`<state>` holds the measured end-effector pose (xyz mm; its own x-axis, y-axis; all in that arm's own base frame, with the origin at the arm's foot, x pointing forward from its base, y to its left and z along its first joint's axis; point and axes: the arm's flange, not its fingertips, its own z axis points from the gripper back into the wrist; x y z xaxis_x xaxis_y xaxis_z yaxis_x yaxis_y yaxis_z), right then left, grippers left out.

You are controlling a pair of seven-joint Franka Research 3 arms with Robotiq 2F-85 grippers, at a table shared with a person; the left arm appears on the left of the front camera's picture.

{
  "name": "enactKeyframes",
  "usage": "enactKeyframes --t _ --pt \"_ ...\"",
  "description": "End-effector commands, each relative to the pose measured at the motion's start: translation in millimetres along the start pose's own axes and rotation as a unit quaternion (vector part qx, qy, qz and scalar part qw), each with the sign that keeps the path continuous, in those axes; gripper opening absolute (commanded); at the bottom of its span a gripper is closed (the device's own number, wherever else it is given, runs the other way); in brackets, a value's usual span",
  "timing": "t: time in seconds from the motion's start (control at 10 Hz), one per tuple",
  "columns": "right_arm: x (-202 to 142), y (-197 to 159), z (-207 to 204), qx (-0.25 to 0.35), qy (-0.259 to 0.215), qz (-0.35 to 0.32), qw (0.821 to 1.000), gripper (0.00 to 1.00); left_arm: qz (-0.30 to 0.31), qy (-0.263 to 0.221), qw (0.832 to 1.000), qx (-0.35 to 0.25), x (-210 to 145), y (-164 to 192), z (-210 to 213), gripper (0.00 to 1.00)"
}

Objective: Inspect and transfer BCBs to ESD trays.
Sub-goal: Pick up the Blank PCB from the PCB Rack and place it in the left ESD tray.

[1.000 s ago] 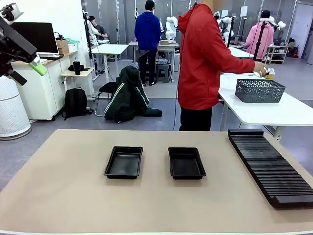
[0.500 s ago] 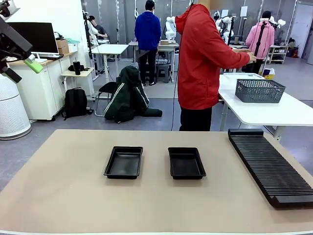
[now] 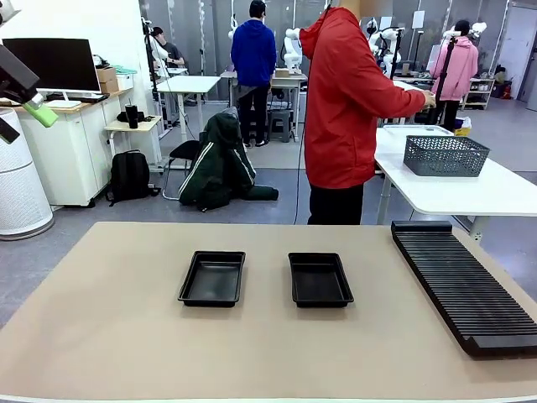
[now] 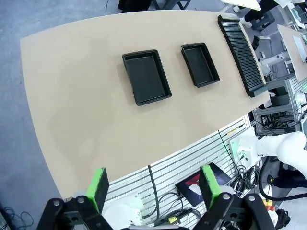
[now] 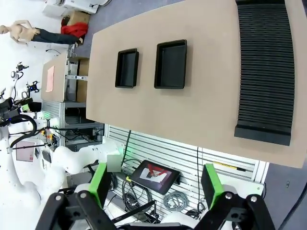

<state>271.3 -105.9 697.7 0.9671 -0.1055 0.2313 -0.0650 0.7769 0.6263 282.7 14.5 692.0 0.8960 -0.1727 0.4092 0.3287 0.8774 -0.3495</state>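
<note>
Trays (image 3: 212, 278) are lying empty; left gripper (image 4: 154, 184) and right gripper (image 5: 154, 184) are hanging wide open (holding nothing). Person (image 3: 348, 109) is facing away, so a handover may be mistimed.

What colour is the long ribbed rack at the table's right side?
The rack is plain black; the front view shows it best.

Glossy black plastic ESD trays (image 3: 212, 280); ribbed plastic rack (image 3: 466, 290); matt beige tabletop (image 3: 109, 336).

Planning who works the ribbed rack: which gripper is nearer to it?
Right. The right gripper hovers high off the table at its near edge, the rack close ahead; the left gripper hovers high at the table's left side, both trays between it and the rack.
</note>
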Motion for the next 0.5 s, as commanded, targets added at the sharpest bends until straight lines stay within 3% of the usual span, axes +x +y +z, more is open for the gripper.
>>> enactKeyframes --t 0.0,0.4 --pt "-0.3 -6.5 4.3 -0.003 0.005 0.001 1.000 1.00 0.003 0.000 1.000 0.011 -7.7 0.1 -1.9 1.00" --pt "0.9 -12.1 8.0 -0.009 -0.002 0.023 1.000 1.00 0.031 -0.029 0.998 0.039 -9.6 -10.3 16.5 1.00"
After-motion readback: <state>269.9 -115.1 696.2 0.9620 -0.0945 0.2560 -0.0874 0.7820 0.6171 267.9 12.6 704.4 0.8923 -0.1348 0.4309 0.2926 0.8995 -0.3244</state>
